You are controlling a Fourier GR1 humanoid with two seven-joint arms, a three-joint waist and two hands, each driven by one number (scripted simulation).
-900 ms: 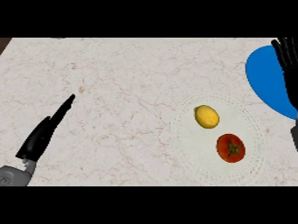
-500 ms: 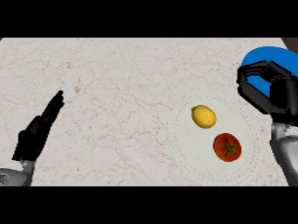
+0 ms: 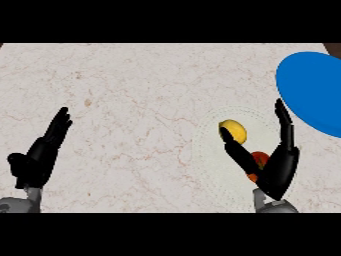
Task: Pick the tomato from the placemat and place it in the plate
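My right hand [image 3: 275,167] sits over the pale placemat [image 3: 211,155], fingers straight and pointing up the view, thumb spread toward the left; spread apart, nothing gripped; the tomato [image 3: 259,159] lies on the placemat in the gap between thumb and fingers, mostly hidden behind the hand, only a red-orange patch visible; cannot tell whether the hand touches it; a yellow lemon [image 3: 233,130] sits on the placemat just above the thumb tip; the blue plate [image 3: 320,95] lies up and to the right, bare, just clear of the mat's edge; my left hand [image 3: 41,155] rests open at lower left on the marble counter [image 3: 129,100], fingers straight.
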